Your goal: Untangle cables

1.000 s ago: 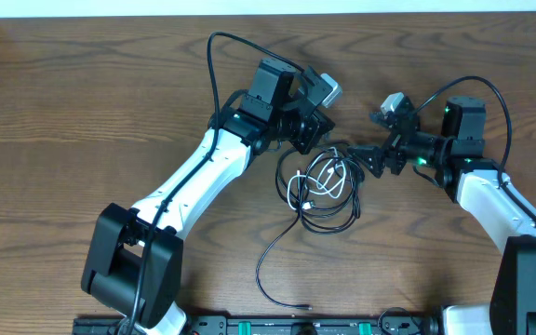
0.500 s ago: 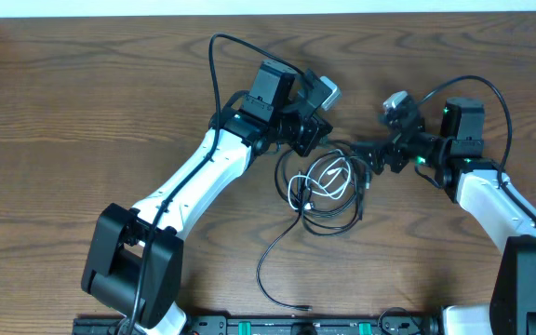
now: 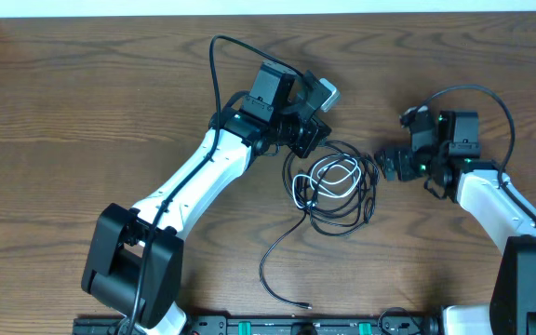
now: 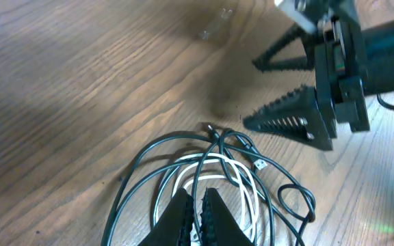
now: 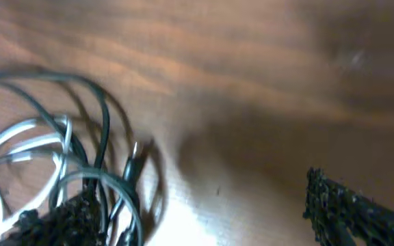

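The cables [image 3: 335, 197] lie in a loose tangle mid-table: black loops around a shorter white cable [image 3: 338, 172]. One black tail [image 3: 277, 251] runs toward the front edge. My left gripper [image 3: 313, 141] sits at the tangle's upper left. In the left wrist view it [image 4: 198, 198] is shut on nothing, above a black strand [image 4: 207, 160] and the white loops [image 4: 241, 179]. My right gripper [image 3: 381, 166] is open at the tangle's right edge, with bare wood between its fingers. In the right wrist view it [image 5: 204, 212] has one finger [image 5: 67, 219] over black loops [image 5: 104, 113] and a plug [image 5: 132, 164].
The wooden table [image 3: 82, 130] ends at a white strip [image 3: 249, 7] along the far side. A thick black arm wire [image 3: 214, 65] arches over the left arm, another [image 3: 491, 93] over the right. The arm bases and a rail [image 3: 277, 326] line the front edge.
The right gripper has drawn back to the right and lowered a little. The tangle's right side has spread out rightward. The left gripper stays in place, shut.
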Available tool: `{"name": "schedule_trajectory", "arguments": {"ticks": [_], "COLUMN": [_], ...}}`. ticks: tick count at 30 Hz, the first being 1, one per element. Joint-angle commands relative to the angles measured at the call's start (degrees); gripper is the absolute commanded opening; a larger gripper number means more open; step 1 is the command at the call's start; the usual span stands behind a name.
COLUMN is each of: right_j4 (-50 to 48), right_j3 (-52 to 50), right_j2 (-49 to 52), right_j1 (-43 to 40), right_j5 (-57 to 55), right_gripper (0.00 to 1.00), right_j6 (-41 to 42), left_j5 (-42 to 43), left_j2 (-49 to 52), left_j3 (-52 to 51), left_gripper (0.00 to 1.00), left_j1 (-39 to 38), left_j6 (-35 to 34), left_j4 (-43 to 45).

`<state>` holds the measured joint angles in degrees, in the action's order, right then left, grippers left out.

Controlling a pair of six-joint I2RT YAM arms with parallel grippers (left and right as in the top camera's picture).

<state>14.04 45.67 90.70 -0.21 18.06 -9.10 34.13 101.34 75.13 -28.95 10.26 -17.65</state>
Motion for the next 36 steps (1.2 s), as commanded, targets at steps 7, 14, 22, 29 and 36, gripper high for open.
{"name": "schedule_trajectory", "arguments": {"ticks": [7,14,22,29,36], "right_j4": [6.8,6.7,5.2,3.1,9.9], "right_j3": [0.2,0.2,0.2,0.2,0.2], "right_j2": [-0.5,-0.5,-0.5,-0.5,-0.5], "right_j1": [0.3,0.3,0.0,-1.7,-3.1], "right_j5": [6.5,11.2,10.4,11.0,7.7], "right_gripper": [0.89,0.99,0.99,0.98,0.89], "right_j6": [-6.4,-6.4,-4.7,-1.0,-1.2], "left_j5": [-0.3,-0.3,-0.3,-0.3,-0.3], "left_j2": [-1.4,-1.4,-1.4,-1.4,-1.4], "left_j3": [0.1,0.1,0.1,-0.2,-1.1], "left_gripper": [0.17,0.75,0.79,0.80,0.80], "left_j1": [-0.1,-0.1,-0.2,-1.3,-2.0], "left_j6": [0.0,0.2,0.1,0.2,0.7], "left_j4": [-1.4,-2.9,-3.1,-3.3,-3.2]}}
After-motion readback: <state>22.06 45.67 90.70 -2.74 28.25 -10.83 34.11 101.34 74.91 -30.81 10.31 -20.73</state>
